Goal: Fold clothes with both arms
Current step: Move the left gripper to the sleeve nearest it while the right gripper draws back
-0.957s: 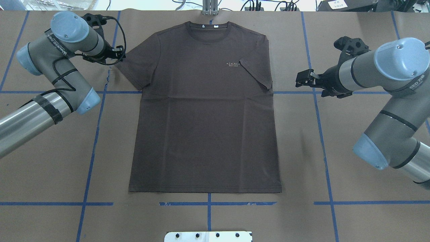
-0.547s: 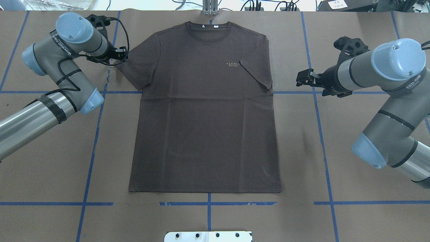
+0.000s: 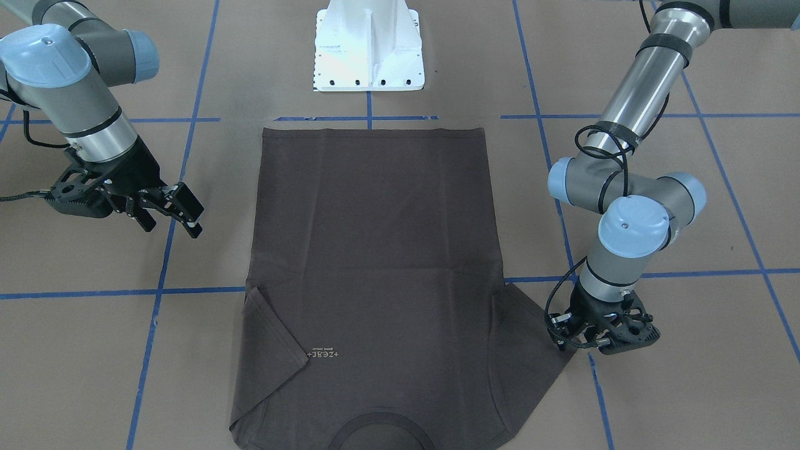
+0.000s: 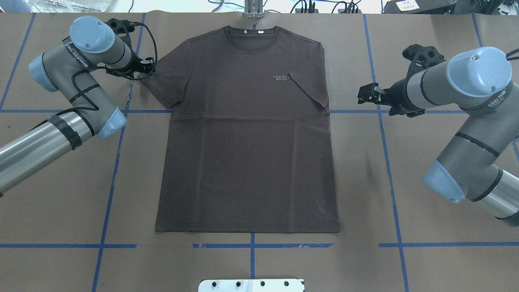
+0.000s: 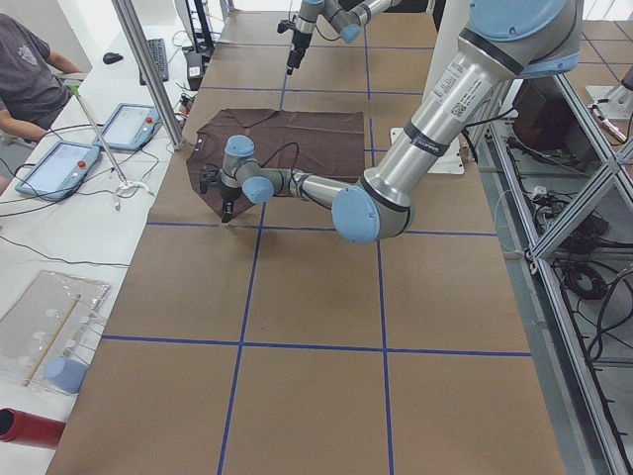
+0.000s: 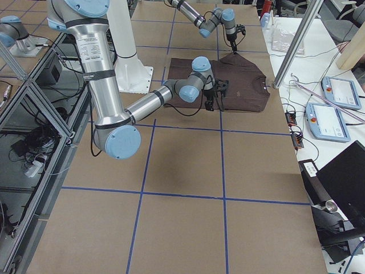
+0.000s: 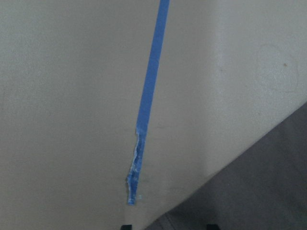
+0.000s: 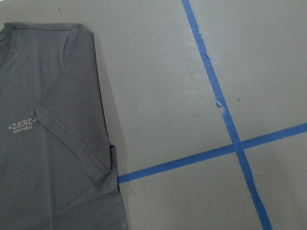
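Observation:
The dark brown-grey T-shirt (image 4: 247, 134) lies flat, chest up, collar at the table's far edge. Its sleeve on my right side (image 4: 310, 91) is folded in over the chest beside the pale logo (image 4: 282, 77); the other sleeve (image 4: 162, 83) is spread out. My left gripper (image 4: 142, 69) is down at the tip of that spread sleeve. It is open: the left wrist view shows its fingertips (image 7: 125, 226) apart, with the sleeve edge (image 7: 259, 182) between them. My right gripper (image 4: 365, 95) hovers open above bare table, right of the shirt, holding nothing.
Blue tape lines (image 4: 387, 162) grid the brown table cover. The white pedestal base (image 3: 369, 47) stands at the hem side. A metal post (image 4: 253, 8) rises just past the collar. A person (image 5: 30, 69) sits at a side desk with tablets (image 5: 59, 163).
My left arm has barely moved, its gripper still at the sleeve tip. The right arm and the shirt have barely moved.

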{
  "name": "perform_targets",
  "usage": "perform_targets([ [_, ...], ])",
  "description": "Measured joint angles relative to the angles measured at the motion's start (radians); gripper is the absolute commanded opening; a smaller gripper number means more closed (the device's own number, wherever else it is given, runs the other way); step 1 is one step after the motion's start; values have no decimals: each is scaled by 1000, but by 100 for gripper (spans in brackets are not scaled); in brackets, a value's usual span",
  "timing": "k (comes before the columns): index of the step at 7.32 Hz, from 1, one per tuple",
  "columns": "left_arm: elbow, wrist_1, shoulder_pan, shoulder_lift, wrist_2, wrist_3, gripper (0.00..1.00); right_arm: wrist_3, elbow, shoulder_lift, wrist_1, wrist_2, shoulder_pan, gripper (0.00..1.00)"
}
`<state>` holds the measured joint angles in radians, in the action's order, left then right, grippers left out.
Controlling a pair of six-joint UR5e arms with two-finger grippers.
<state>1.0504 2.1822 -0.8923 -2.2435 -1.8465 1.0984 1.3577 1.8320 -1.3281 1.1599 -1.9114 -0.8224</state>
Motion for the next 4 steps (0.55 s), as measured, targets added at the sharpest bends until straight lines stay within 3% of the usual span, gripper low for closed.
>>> perform_targets([
  [4,-5,0,1,0,1,0,59,-1,-4,1,-2,0,-1,100],
])
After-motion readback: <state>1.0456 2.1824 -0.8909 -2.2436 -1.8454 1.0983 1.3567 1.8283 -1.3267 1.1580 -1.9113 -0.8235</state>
